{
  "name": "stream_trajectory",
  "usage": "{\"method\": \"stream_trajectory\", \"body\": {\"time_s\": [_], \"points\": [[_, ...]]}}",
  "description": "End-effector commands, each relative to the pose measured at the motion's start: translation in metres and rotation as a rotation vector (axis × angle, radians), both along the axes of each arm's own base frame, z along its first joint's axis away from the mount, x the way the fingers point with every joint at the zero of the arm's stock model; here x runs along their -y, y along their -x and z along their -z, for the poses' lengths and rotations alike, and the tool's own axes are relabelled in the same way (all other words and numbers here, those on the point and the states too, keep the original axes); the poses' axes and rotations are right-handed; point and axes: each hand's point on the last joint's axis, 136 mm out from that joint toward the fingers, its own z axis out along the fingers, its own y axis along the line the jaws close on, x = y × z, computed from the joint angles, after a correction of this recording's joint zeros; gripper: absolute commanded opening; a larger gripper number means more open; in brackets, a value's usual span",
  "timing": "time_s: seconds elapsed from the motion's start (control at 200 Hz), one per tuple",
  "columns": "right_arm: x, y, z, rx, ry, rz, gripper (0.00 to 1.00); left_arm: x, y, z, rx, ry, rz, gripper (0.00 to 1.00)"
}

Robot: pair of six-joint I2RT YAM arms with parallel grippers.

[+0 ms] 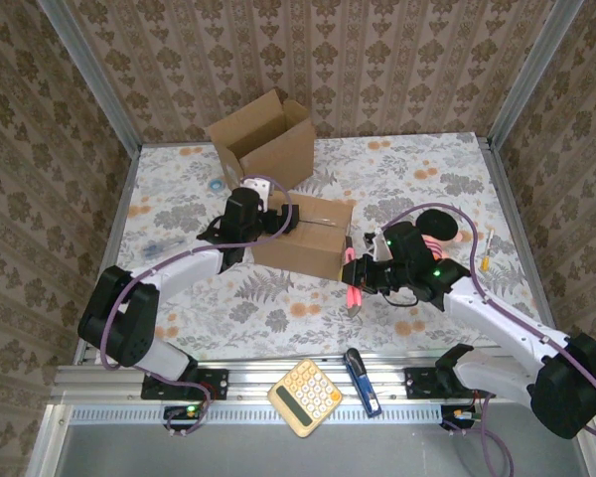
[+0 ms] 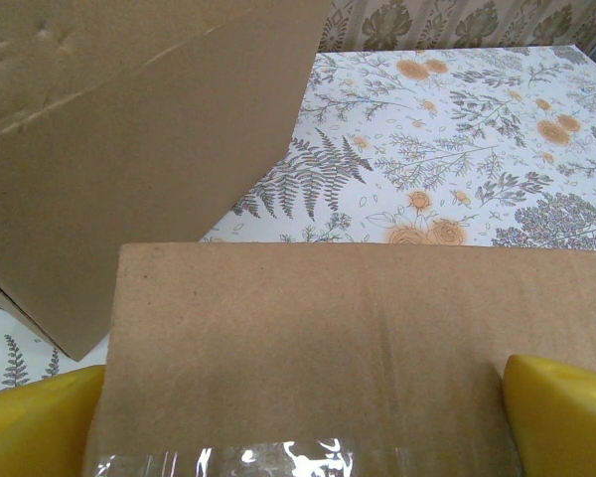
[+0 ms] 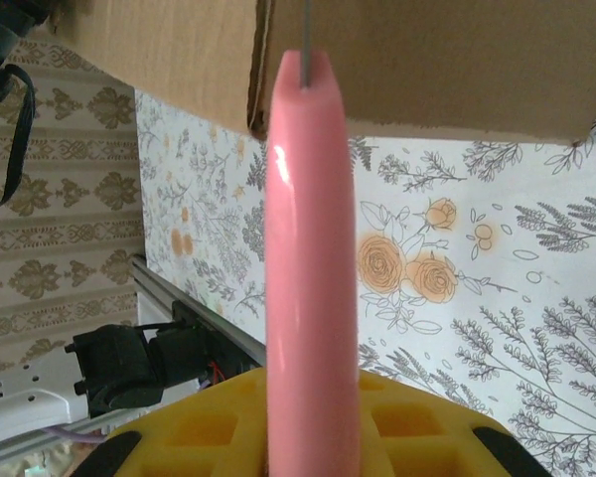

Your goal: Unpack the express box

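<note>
Your right gripper (image 1: 370, 270) is clamped on the pink knife (image 3: 311, 248), blade at the 3 o'clock end of the mid-table express box (image 1: 303, 237); the left gripper (image 1: 276, 221) gapes apart astride its 9 o'clock end, so cutting may shove it.

The express box (image 2: 308, 338) is matt brown cardboard, slightly fibrous, with a strip of glossy clear tape (image 2: 278, 459). The pink cutter (image 3: 313, 278) is smooth, shiny plastic. The worktop (image 1: 427, 179) has a matt flower print.
</note>
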Motion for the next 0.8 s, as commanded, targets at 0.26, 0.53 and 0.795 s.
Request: {"method": "stream_trajectory", "body": {"time_s": [0.26, 0.53, 0.795], "points": [[0.003, 0.036, 0.01, -0.081, 0.011, -0.04, 0.0, -0.015, 0.041, 0.094, -0.295, -0.137, 0.023, 0.97], [0.022, 0.035, 0.003, -0.028, 0.047, 0.045, 0.0, -0.013, 0.042, 0.082, -0.283, -0.123, 0.036, 0.97], [0.059, 0.026, 0.0, 0.052, 0.196, 0.186, 0.0, 0.005, 0.061, 0.049, -0.321, -0.01, 0.124, 0.97]]}}
